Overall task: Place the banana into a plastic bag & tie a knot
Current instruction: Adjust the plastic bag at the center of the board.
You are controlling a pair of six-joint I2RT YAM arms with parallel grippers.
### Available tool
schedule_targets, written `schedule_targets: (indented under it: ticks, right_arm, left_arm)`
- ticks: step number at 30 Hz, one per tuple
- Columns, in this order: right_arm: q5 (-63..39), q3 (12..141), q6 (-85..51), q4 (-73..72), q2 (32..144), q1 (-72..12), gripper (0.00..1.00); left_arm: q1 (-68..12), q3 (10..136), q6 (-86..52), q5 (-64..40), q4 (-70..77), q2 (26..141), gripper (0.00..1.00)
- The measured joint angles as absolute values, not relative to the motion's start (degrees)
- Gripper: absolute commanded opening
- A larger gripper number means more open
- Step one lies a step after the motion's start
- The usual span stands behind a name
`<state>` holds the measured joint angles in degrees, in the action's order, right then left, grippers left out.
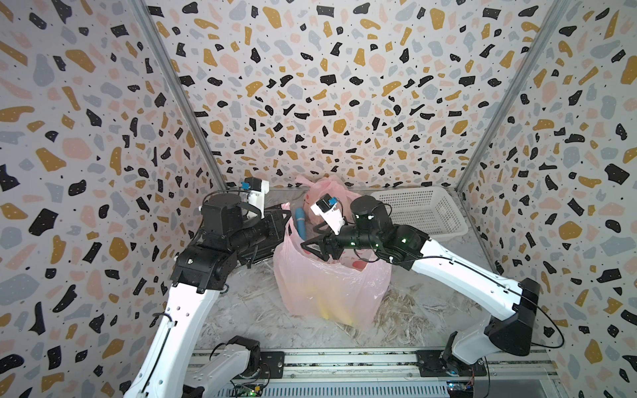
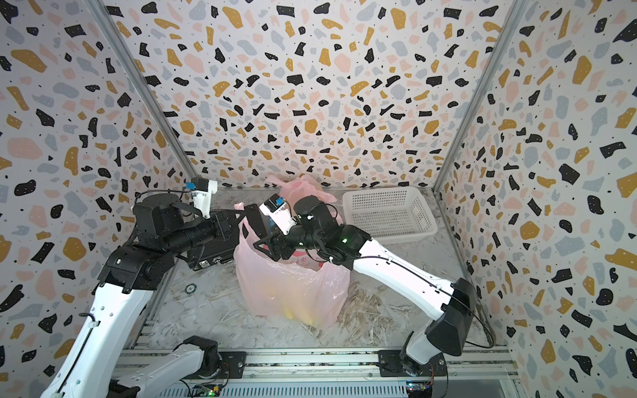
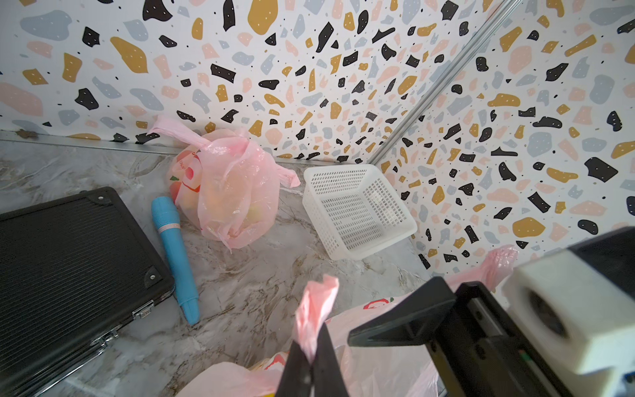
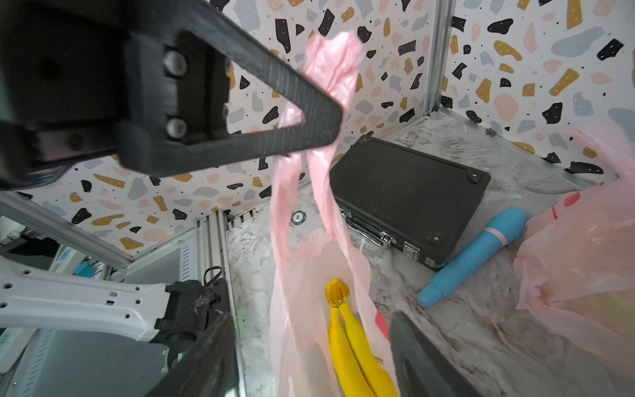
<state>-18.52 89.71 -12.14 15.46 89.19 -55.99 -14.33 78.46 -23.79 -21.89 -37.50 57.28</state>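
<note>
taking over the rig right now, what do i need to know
Left pincer: shut on one handle of the bag, holding it up.
Right pincer: open over the bag's mouth, gripping nothing.
Banana: inside the bag, which stands on the table.
Done: banana bagged.
Left: take the other handle, tie the knot.

A black case, blue tube, knotted pink bag and white basket sit at the back.
</note>
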Motion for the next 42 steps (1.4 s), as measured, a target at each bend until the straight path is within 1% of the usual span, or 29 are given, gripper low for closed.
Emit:
schedule_targets:
  ticks: [3,9,14,19,23,26,32,33,35,40,41,42]
  right_arm:
    - [-19.1,90.4,-12.2,12.7,91.2,-56.0,0.76]
    - [-21.4,90.6,-13.3,6.6,92.2,-56.1,0.76]
    - [-21.6,93.8,-14.2,4.3,95.1,-56.2,0.75]
    - [-22.1,95.8,-15.1,3.8,98.7,-56.6,0.70]
    - [-22.3,96.1,-15.6,3.8,100.7,-56.8,0.59]
    - [-22.5,96.7,-16.1,3.9,101.7,-56.9,0.54]
    - [-22.6,98.7,-16.5,3.8,102.1,-57.0,0.53]
    - [-22.5,98.9,-16.6,3.8,102.1,-57.0,0.51]
    - [-22.4,99.1,-16.7,3.7,102.1,-57.0,0.41]
    - [-22.5,99.5,-17.1,3.8,102.1,-57.2,0.07]
    - [-22.4,99.7,-17.2,3.9,102.1,-57.3,0.04]
    - [-22.3,99.8,-17.1,3.8,102.1,-57.3,0.00]
  left_arm:
    - [-14.3,78.3,-24.0,-21.8,-37.3,57.2,0.00]
    - [-14.3,78.1,-24.3,-21.5,-37.1,57.2,0.00]
    - [-14.3,77.4,-24.5,-21.2,-37.1,56.8,0.00]
    - [-14.3,77.4,-24.6,-20.7,-37.1,56.6,0.00]
    - [-14.3,77.4,-24.6,-20.6,-37.1,56.4,0.00]
    - [-14.3,77.3,-24.7,-20.6,-37.1,56.2,0.00]
    - [-14.3,77.2,-24.7,-20.4,-37.2,55.8,0.00]
    - [-14.3,77.2,-24.6,-20.4,-37.2,55.8,0.00]
    - [-14.3,77.1,-24.7,-20.4,-37.2,55.7,0.00]
    - [-14.3,77.1,-24.7,-20.4,-37.1,55.6,0.00]
    - [-14.3,77.1,-24.7,-20.4,-37.1,55.6,0.05]
    - [-14.3,77.1,-24.7,-20.4,-37.2,55.6,0.14]
